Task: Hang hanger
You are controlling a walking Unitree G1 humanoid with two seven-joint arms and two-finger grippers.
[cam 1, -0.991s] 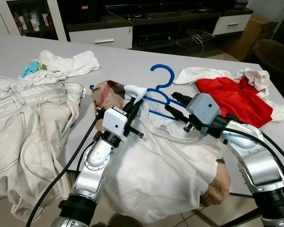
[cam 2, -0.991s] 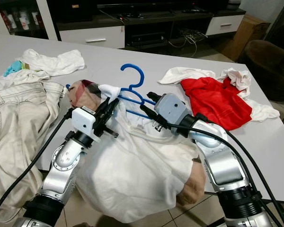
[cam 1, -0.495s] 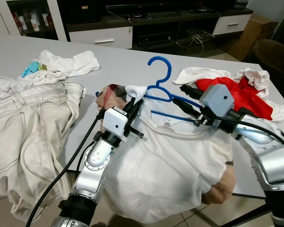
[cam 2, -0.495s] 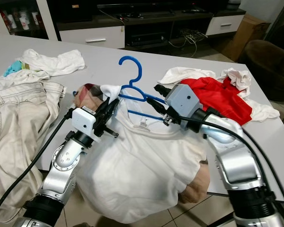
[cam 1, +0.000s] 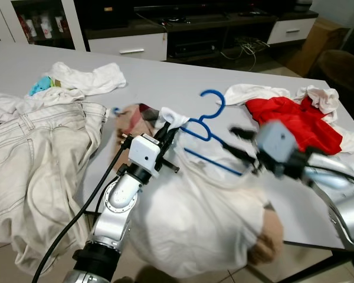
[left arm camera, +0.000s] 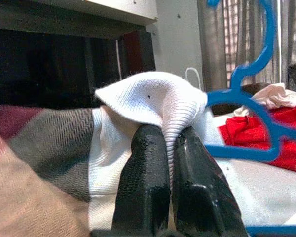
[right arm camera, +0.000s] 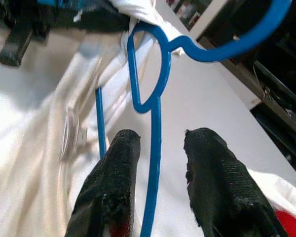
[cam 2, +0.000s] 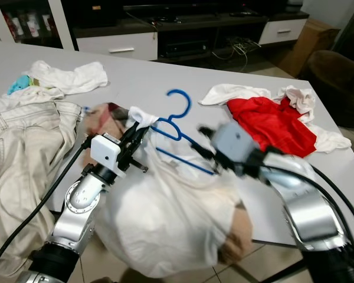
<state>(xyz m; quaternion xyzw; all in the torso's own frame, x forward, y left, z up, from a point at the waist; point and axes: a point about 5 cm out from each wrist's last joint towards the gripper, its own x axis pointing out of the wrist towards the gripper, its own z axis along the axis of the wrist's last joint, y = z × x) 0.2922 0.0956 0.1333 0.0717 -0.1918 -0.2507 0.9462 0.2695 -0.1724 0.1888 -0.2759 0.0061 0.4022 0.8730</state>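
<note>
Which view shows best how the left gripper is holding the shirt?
The left wrist view: the left gripper is shut on a fold of the white shirt. The eye views show it from behind, the pinch hidden.

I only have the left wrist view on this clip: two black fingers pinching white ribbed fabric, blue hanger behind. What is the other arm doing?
Observer: The right gripper has its fingers open, either side of the blue hanger's arm, not clamped.
Operator: Where is the shirt lying?
Observer: The white shirt drapes off the front edge of the grey table, with the left gripper shut on its collar.
Operator: Anything else on the table?
Observer: A red garment lies beyond the right arm; beige jeans lie on the robot's left.
</note>
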